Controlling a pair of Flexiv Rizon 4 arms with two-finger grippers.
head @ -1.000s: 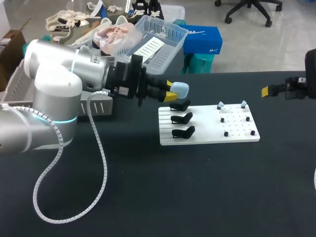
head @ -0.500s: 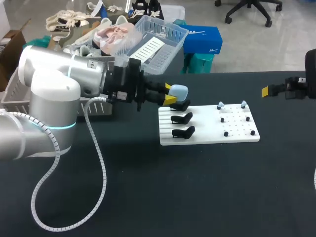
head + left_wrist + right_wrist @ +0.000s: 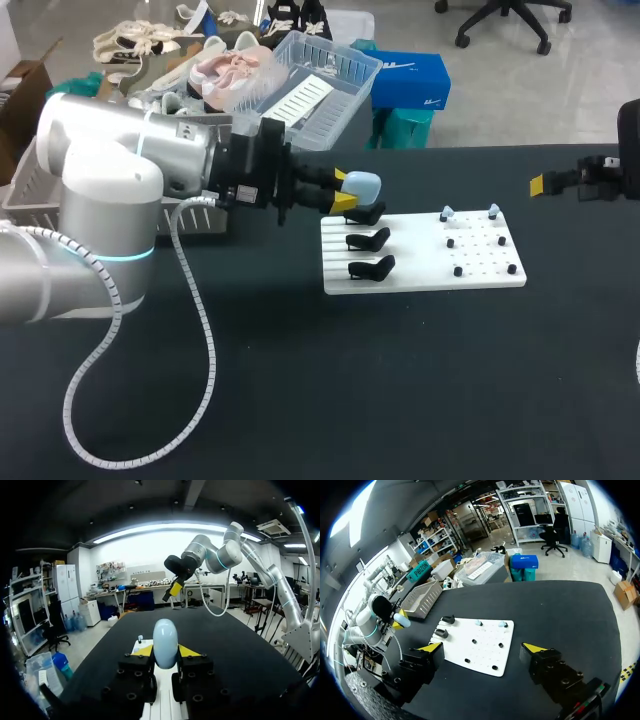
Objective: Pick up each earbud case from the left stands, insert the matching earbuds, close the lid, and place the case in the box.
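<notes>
The left hand (image 3: 348, 196) grips the pale blue case (image 3: 363, 184) between its yellow tips, in the air just above the far stand (image 3: 366, 214) of the white board (image 3: 420, 270). The right hand (image 3: 484, 648) hangs open, well apart from it. The step looks like carrying the case clear for loading. It is best to lift straight off the stand before turning, so nothing catches, and to hold firmly, since the rounded shell could slip. Two earbuds (image 3: 447, 212) sit on the board's far pegs.
</notes>
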